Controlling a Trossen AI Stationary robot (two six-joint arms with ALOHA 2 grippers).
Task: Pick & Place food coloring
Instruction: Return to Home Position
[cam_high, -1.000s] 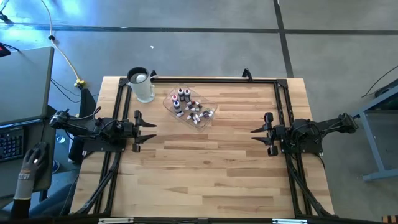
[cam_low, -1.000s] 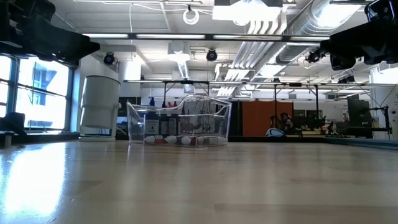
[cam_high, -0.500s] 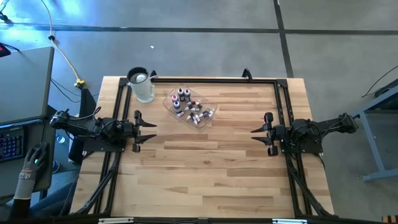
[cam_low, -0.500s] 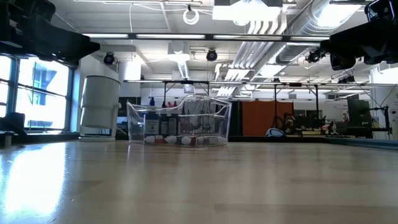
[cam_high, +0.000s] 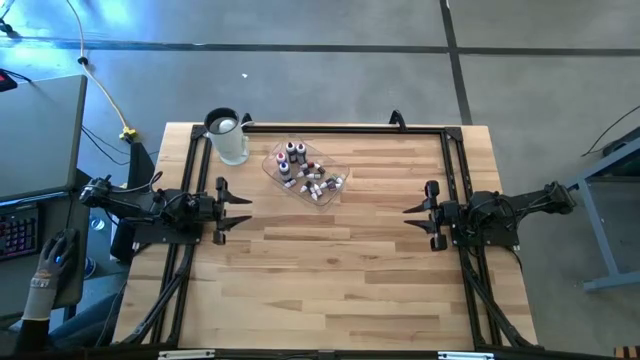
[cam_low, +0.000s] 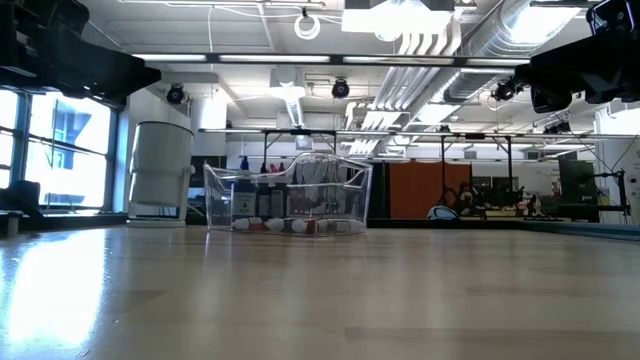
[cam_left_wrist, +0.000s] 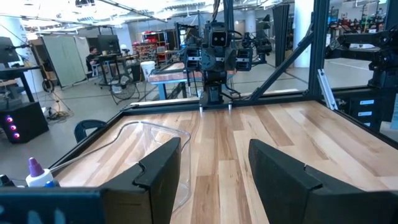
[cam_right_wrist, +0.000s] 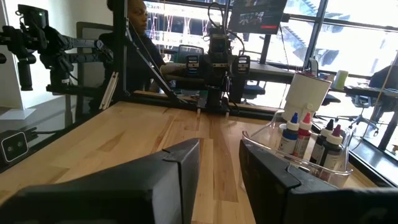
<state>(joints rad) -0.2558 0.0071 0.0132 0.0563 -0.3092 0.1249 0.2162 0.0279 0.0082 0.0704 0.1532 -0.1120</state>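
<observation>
**A:** Since both arms look parked, where do the bottles (cam_high: 306, 176) sit relative to the jaws?

**B:** All in the clear tray (cam_high: 272, 160), far-centre of the desk (cam_high: 330, 280), next to the jug (cam_high: 229, 140). None loose on the wood that I can see.

**A:** Nearer arm?

**B:** Left arm (cam_high: 170, 208). The tray lies ahead of the left jaws and off toward the far edge. Right arm (cam_high: 495, 218) is well apart from it.

**A:** Axis?

**B:** Tray runs diagonally, far-left to near-right. Bottles are mixed: several upright at the jug end, the rest lying at odd angles.

**A:** Jaw state?

**B:** Left jaws about half open, nothing between them. Right jaws also apart and empty, pointing across at the left arm.

**A:** Next move?

**B:** My read: nothing more needed on the bottles. Job looks done, only homing left.

**A:** Change vs a second ago?

**B:** Arms, tray and bottles identical. Only a person's gloved hand (cam_high: 52, 265) off the desk's left side has shifted slightly.
</observation>
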